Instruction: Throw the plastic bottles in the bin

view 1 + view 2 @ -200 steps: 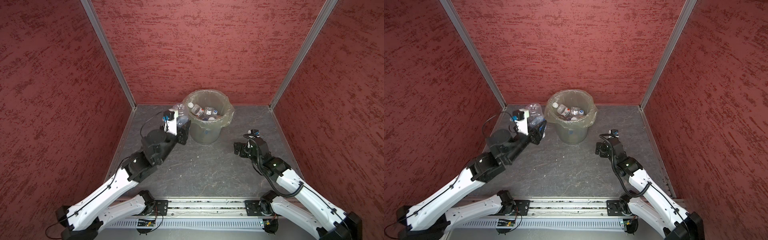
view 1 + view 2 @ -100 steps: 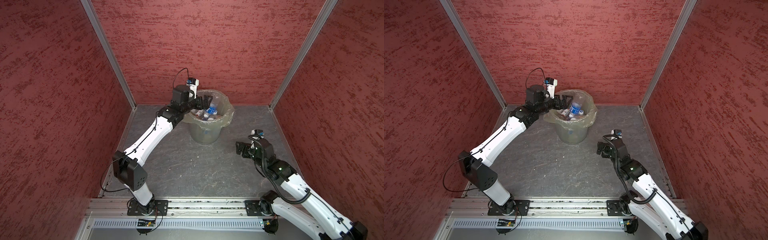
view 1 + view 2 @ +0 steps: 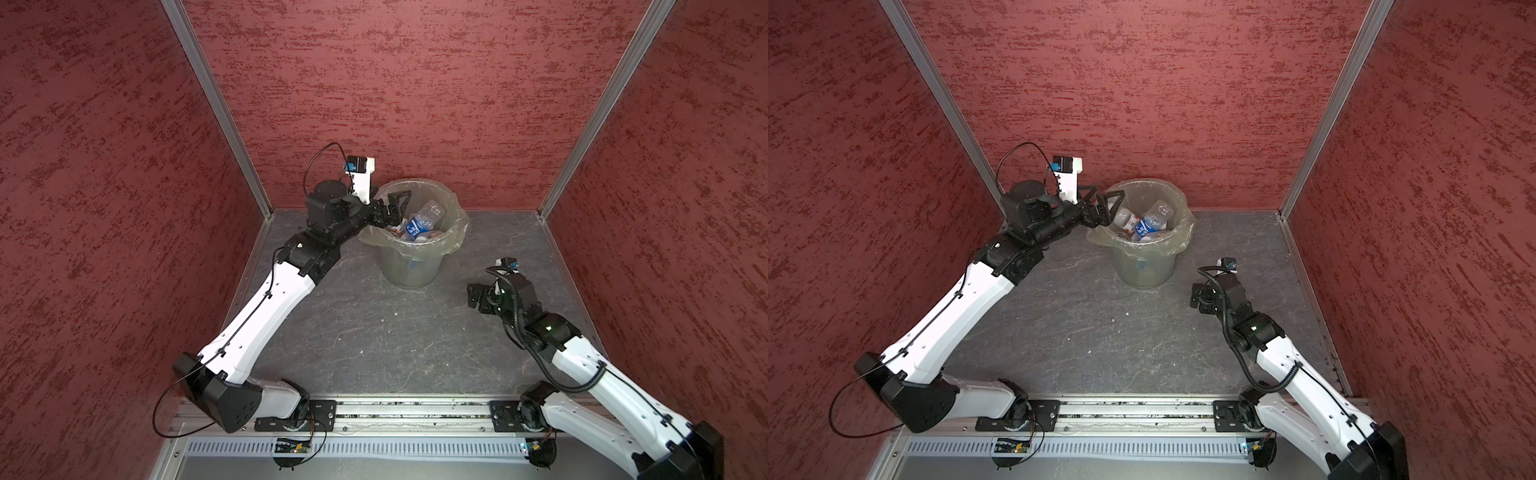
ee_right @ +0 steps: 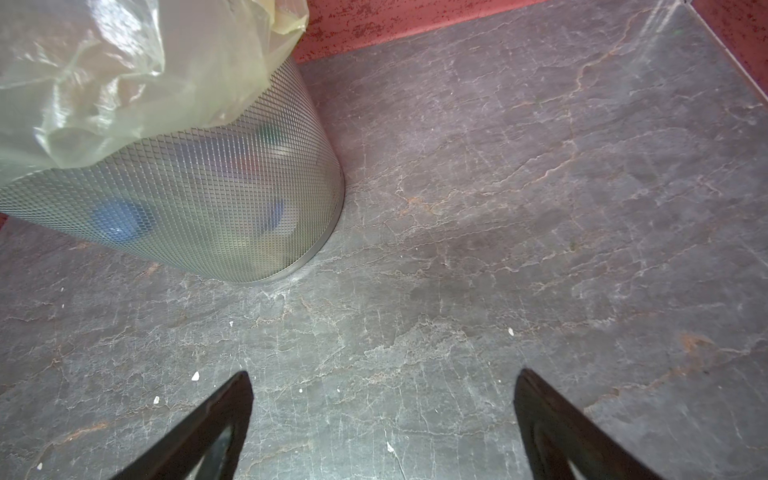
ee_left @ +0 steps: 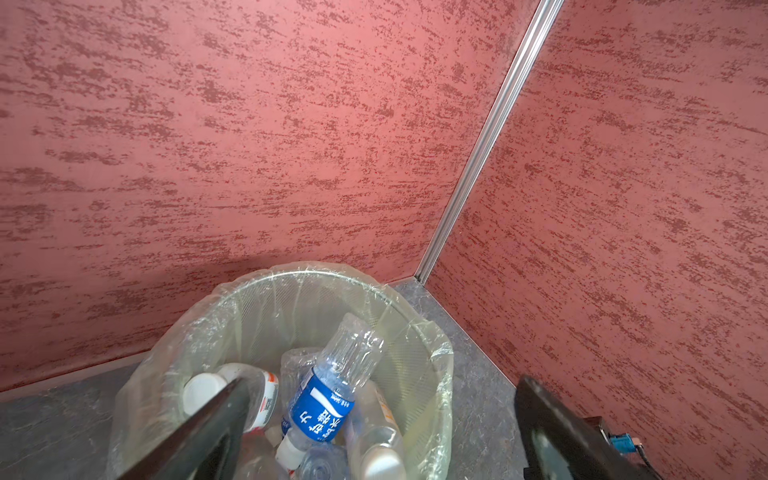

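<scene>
Plastic bottles (image 3: 419, 222) lying in the bin (image 3: 409, 270), both grippers released

Nearest, metal rail (image 3: 415, 409) is carrying both arm bases. Past it, grey stone-look tabletop (image 3: 374, 332) is showing small pale specks. Next, right gripper (image 3: 478, 297) is hovering low over that surface, to the right of the bin and apart from it. Its jaws are standing wide and gripping nothing. Right wrist view is showing bare tabletop between the fingers (image 4: 208, 424). It is also showing the bin's mesh wall ahead, with blue shapes blurring through it.

Bin is standing upright near the back wall, translucent bag (image 3: 455, 232) folding over its rim. Inside, blue-label bottle (image 5: 328, 395) is leaning on top of the pile, cap down, base up toward the rim. White-capped bottle (image 5: 257, 384) with a red-and-white label is lying beside it. More clear bottles are lying underneath, count unclear.

In both top views, left gripper (image 3: 395, 208) is reaching over the bin's left rim, jaws spread wide and holding nothing. Whether the blue-label bottle is touching its fingertips, I cannot tell. Red textured walls (image 3: 395, 83) are closing off the far side.
</scene>
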